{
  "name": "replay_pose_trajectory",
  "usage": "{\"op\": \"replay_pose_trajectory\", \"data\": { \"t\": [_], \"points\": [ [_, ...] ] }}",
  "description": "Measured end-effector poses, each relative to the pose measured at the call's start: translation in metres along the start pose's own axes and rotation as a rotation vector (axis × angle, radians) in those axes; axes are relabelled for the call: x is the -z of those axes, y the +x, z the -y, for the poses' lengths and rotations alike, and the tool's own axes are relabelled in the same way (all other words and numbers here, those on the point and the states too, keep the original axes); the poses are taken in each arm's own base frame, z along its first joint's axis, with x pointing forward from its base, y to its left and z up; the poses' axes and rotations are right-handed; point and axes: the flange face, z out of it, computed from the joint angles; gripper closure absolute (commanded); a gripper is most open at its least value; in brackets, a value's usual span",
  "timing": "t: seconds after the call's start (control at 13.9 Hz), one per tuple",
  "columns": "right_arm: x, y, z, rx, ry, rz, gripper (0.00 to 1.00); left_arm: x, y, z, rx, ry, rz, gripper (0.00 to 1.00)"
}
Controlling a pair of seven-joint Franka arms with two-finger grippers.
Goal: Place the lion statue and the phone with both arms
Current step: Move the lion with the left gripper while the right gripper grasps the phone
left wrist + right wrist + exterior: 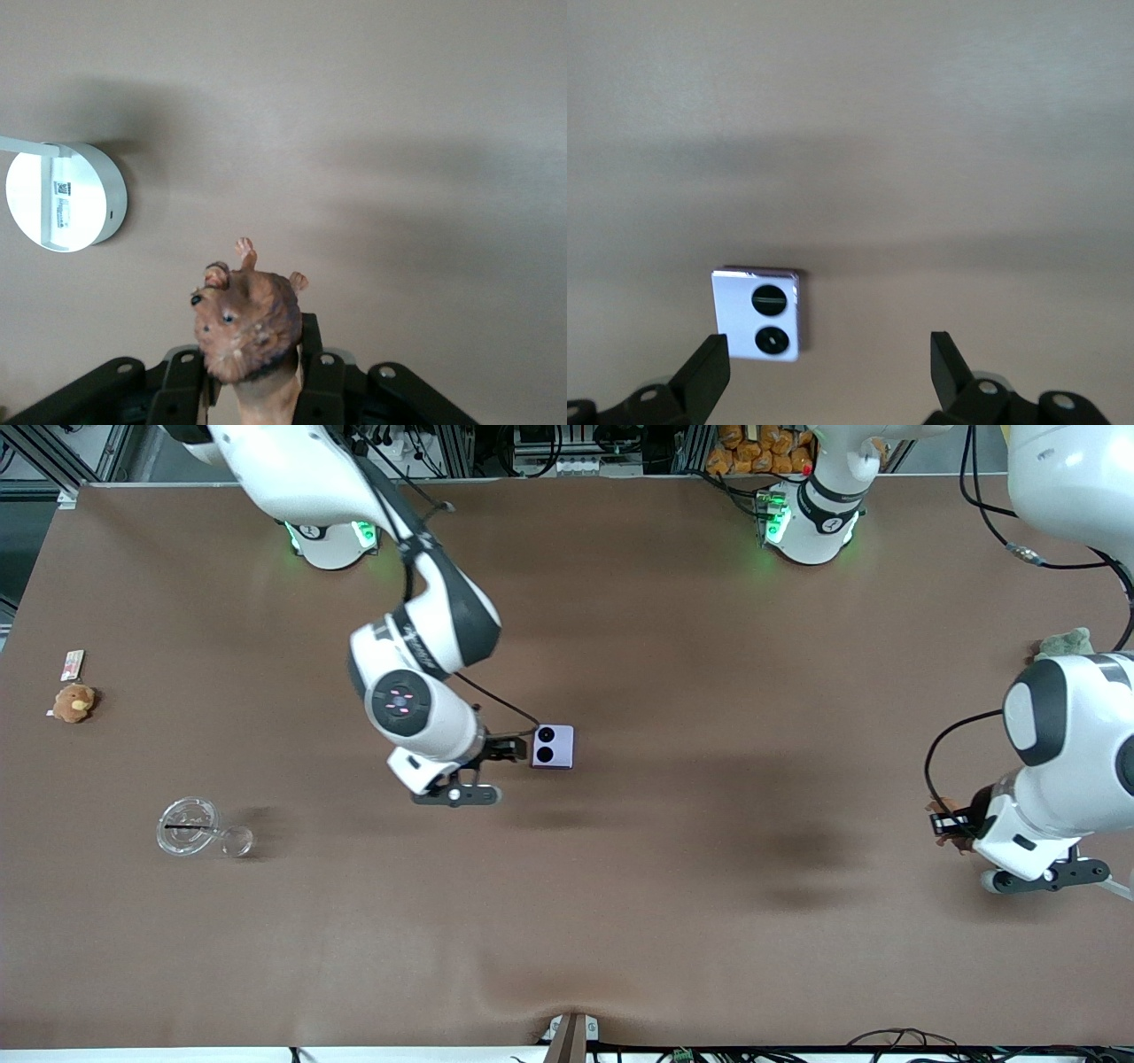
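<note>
One phone (552,746) lies flat on the brown table (673,921), about mid-table, its two black circles facing up. One lion statue (246,326) is off the table, pinched in the left gripper (950,828), which is closed tight on its body; the head and a raised paw stick out past the fingers. Well away from the phone, toward the right arm's end of the table, sit one brown plush toy (73,702) with a small tag (73,664) beside it, and, nearer the front camera than the phone, one clear stemmed glass. One green plush toy (1066,643) lies at the left arm's end, farther from the front camera than the phone.

The right arm reaches out bent at the elbow, wrist turned toward the phone; the right gripper (830,376) hangs just beside the phone, jaws spread wide and holding nothing. The left arm is folded low at its own end of the table, well apart from the phone.
</note>
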Motion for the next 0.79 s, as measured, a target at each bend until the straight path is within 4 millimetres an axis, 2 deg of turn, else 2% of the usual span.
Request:
{"op": "replay_pose_trajectory", "data": {
  "t": [0.14,0.36,0.65,0.79],
  "points": [
    [-0.024,-0.003,0.013,0.002,-0.003,-0.009,0.00,-0.012,0.003,0.007,-0.052,0.000,0.002,1.00],
    [-0.051,-0.011,0.026,0.011,-0.008,-0.017,0.00,-0.033,0.009,0.020,-0.134,-0.002,-0.012,1.00],
    [-0.078,-0.027,0.042,0.004,-0.004,-0.039,0.00,-0.048,0.011,0.073,-0.206,-0.039,-0.019,1.00],
    [-0.097,-0.037,0.055,-0.011,0.005,-0.064,0.00,-0.060,0.010,0.098,-0.241,-0.070,-0.032,1.00]
  ]
}}
